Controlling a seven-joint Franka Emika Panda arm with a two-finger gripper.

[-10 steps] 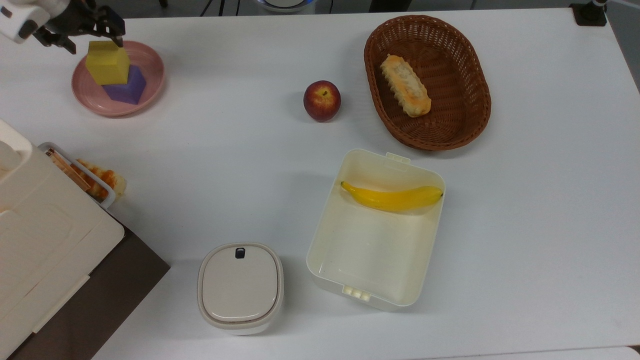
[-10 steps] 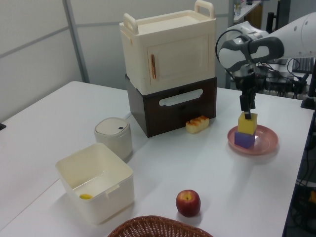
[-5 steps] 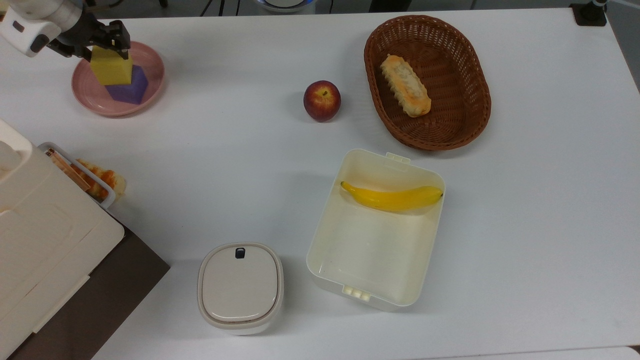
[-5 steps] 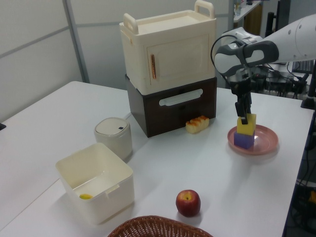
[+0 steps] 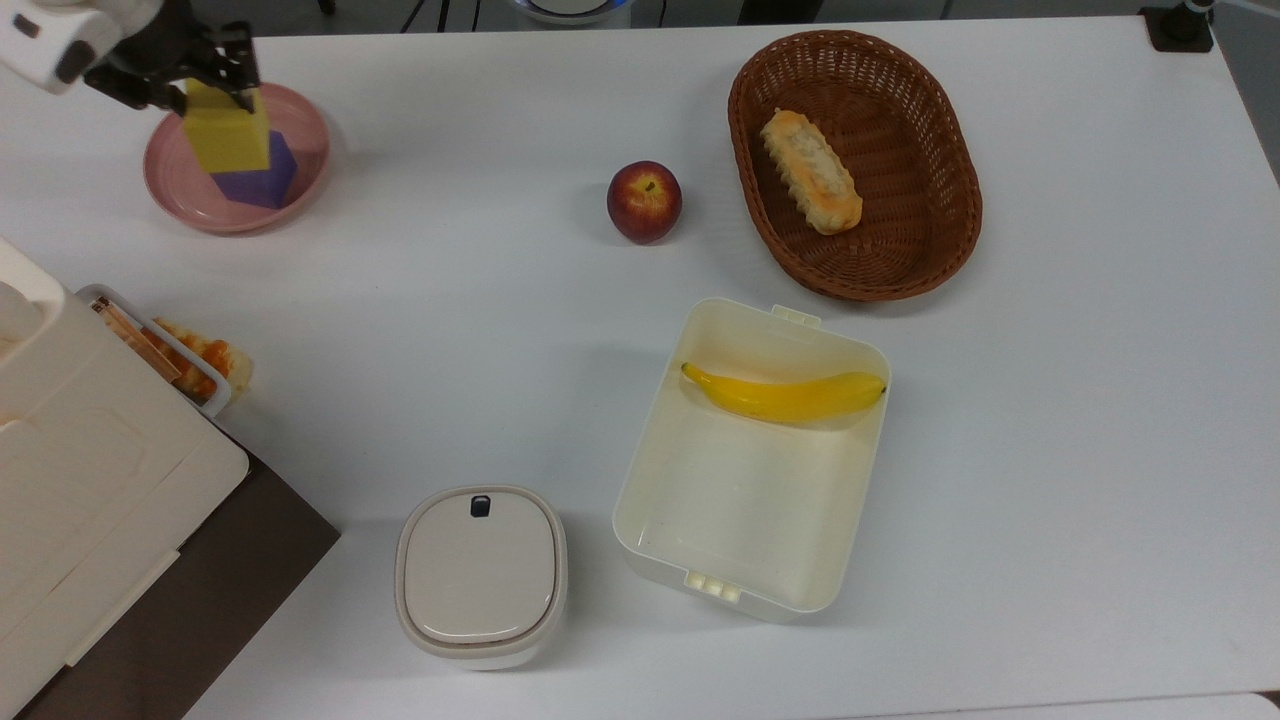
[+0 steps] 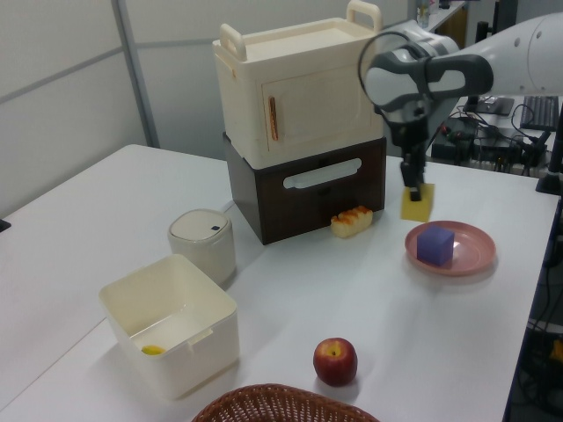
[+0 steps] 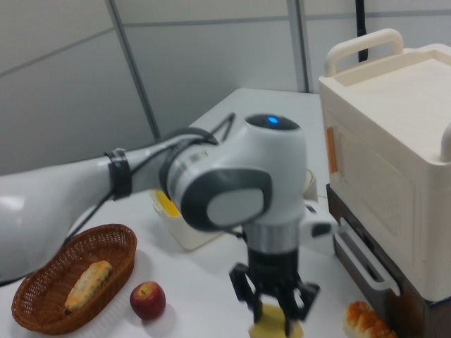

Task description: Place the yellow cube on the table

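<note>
I hold the yellow cube (image 6: pixel 417 202) in my pincer (image 6: pixel 411 184), with the fingers pressed on its upper part, and it hangs in the air, clear of the purple cube (image 6: pixel 435 244) that sits on the pink plate (image 6: pixel 471 259). In the left view the yellow cube is beside the plate, toward the left view's left, and it looks a little tilted in my grip. In the top view it is drawn over the plate's rim (image 5: pixel 310 170) and over part of the purple cube (image 5: pixel 262 184), so I judge that I am not far from the plate. To do this step well, I think I should first carry the cube sideways until the plate is fully behind it, and choose a bare part of the white surface (image 5: pixel 450 250), for example between the plate and the apple (image 5: pixel 644 201). I should keep away from the bread (image 6: pixel 352 220) that lies before the brown cabinet (image 6: pixel 303 189). Then I should go down slowly and straight, until the bottom face of the cube meets the surface. Because the cube seems tilted, one edge may touch first, and it could roll or tip if I let go too high. So I would release only when it rests flat, and then lift straight up, so my fingers do not drag it.
</note>
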